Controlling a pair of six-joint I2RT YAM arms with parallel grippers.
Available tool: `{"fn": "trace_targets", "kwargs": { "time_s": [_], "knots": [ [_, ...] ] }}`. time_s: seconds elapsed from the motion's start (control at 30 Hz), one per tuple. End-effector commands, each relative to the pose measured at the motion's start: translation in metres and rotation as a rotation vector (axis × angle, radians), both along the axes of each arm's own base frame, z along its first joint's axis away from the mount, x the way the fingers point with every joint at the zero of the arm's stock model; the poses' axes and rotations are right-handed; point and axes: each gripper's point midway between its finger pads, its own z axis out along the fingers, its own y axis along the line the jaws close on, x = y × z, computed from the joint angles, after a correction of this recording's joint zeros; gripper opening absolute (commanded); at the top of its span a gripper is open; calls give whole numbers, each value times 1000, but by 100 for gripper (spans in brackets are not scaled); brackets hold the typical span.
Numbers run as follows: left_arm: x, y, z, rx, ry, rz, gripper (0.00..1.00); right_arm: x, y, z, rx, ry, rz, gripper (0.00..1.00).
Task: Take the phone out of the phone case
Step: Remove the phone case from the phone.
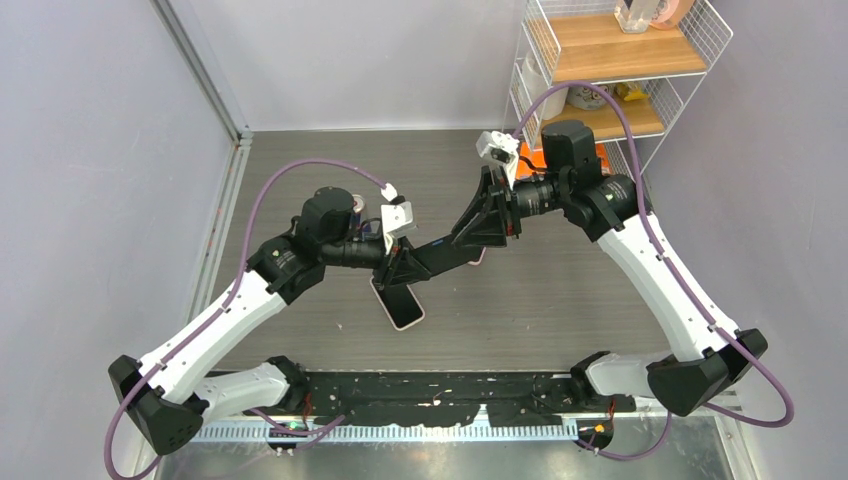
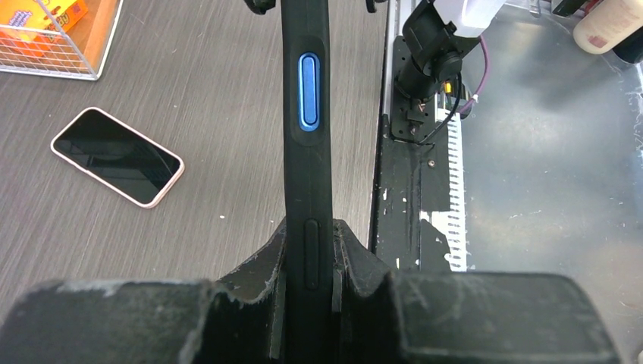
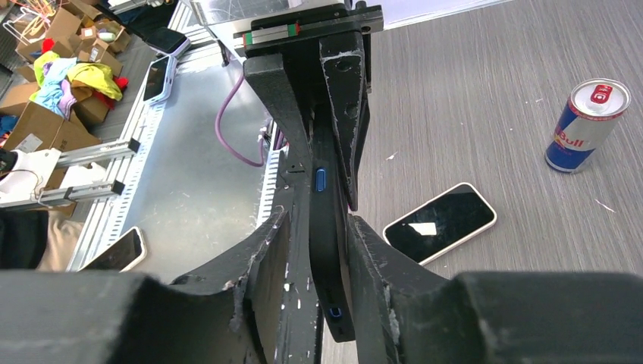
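Left gripper (image 2: 307,254) is clamped on one end of the phone case (image 2: 307,152), held edge-on. Its long axis runs straight to my right gripper (image 3: 327,250), which straddles the far end, can't tell if it's pinching. A phone (image 1: 400,303) lies on the table (image 1: 560,290) underneath, nearer my left.

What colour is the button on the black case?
The button is blue; it is clearest in the left wrist view.

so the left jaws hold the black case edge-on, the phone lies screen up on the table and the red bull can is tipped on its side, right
Not the can: the right wrist view shows the Red Bull can standing upright on the table. The rest is right: the left jaws hold the black case edge-on and the phone lies screen up.
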Motion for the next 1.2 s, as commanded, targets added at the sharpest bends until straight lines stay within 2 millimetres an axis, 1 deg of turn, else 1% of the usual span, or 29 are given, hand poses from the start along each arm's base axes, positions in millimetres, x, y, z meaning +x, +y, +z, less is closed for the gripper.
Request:
{"fn": "trace_targets", "kwargs": {
  "time_s": [0.0,0.23,0.33,0.4,0.43,0.5,0.67,0.9,1.17],
  "knots": [
    [-1,-6,33,-106,-99,-43,0,-4,0,15,43,-36,27,37],
    [-5,-7,35,-115,-96,-66,0,-4,1,9,37,-25,26,36],
    [-6,-7,35,-117,-96,-74,0,-3,1,6,34,-17,27,32],
    [-7,-7,36,-119,-95,-78,0,-2,1,4,32,-11,25,26],
    [-7,-7,36,-120,-95,-81,0,-3,1,4,33,-9,26,16],
    [-7,-7,35,-119,-104,-83,0,-3,2,3,31,2,26,7],
    [-3,-5,28,-91,-133,-79,0,-5,2,2,35,22,36,6],
    [-5,-2,19,-33,-193,-106,0,-8,2,-3,37,54,55,5],
    [-4,-1,15,42,-296,-127,0,-7,4,-8,28,91,58,6]
  ]
}}
